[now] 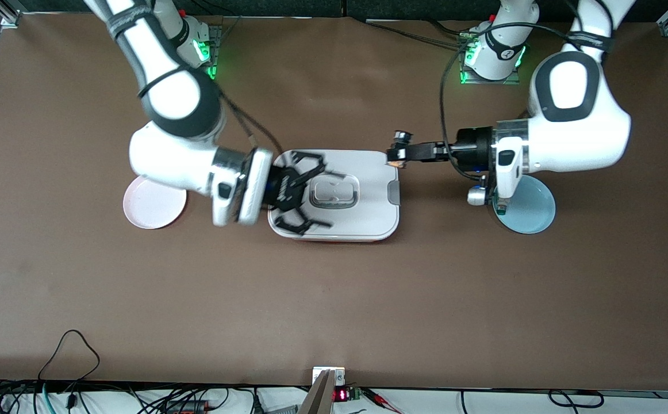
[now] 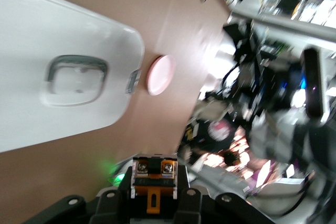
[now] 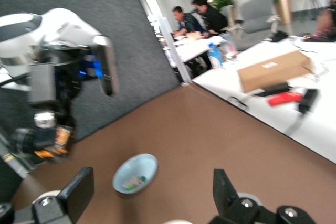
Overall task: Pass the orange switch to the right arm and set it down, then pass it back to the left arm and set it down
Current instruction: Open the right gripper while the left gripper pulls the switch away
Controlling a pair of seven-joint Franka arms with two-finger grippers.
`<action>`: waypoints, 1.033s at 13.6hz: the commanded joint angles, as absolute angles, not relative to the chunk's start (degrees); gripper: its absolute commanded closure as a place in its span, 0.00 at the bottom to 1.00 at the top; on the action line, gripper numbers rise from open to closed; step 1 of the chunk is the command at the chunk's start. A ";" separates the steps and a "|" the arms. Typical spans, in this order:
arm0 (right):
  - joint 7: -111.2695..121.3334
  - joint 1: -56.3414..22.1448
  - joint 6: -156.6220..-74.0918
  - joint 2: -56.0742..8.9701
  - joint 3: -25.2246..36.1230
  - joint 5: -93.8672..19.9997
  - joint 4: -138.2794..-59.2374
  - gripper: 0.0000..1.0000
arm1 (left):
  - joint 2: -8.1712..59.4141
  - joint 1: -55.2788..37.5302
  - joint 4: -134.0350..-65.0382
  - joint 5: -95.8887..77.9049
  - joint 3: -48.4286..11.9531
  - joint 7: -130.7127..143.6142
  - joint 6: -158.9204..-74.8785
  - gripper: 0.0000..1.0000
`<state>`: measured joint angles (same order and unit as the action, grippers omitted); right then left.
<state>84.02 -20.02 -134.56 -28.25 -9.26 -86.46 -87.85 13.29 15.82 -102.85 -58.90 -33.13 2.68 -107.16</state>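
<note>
The orange switch (image 1: pixel 398 150) is a small black and orange part with two silver screws, seen close up in the left wrist view (image 2: pixel 154 174). My left gripper (image 1: pixel 394 156) is shut on it, level in the air just off the corner of the box (image 1: pixel 363 221) toward the left arm's end. The box is white with a grey-rimmed lid handle (image 2: pixel 76 81). My right gripper (image 1: pixel 319 192) hangs over the box lid with its fingers spread wide and nothing between them. In the right wrist view the right gripper (image 3: pixel 152 188) faces the left gripper holding the switch (image 3: pixel 55 141).
A light blue bowl (image 1: pixel 532 213) sits under the left arm's wrist and holds a small white-and-green part (image 3: pixel 132 182). A pink plate (image 1: pixel 150 204) lies beside the box toward the right arm's end, partly under the right arm. Cables run along the table's near edge.
</note>
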 commanded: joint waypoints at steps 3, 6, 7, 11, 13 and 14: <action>72.56 -19.42 -134.74 -25.67 -5.20 -80.19 -91.58 0.00 | 14.59 19.60 -100.20 -35.04 -33.66 -19.46 -94.42 0.96; 55.27 -16.97 -132.91 -22.07 -4.48 -66.57 -93.16 0.00 | 14.42 19.69 -98.79 -18.67 -33.66 -34.49 -87.91 0.95; 47.19 -16.18 -131.59 -21.89 -4.48 -63.40 -92.82 0.00 | 14.33 19.69 -99.05 -15.76 -33.58 -38.89 -87.11 0.95; 20.64 -14.42 -124.57 -20.48 -2.91 -43.11 -92.46 0.00 | 14.41 19.69 -100.80 -0.73 -33.66 -54.11 -87.54 0.95; 8.76 -14.15 -117.99 -19.26 -0.02 -33.01 -92.03 0.00 | 14.41 21.17 -102.91 4.72 -33.66 -61.39 -90.51 0.95; 3.48 -14.15 -113.25 -18.90 0.26 -28.78 -91.24 0.00 | 14.59 23.36 -104.14 5.35 -33.66 -66.57 -92.70 0.95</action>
<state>12.05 -14.54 -119.43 -21.21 -0.59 -34.98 -90.74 14.76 20.01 -101.89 2.73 -33.06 -58.23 -89.73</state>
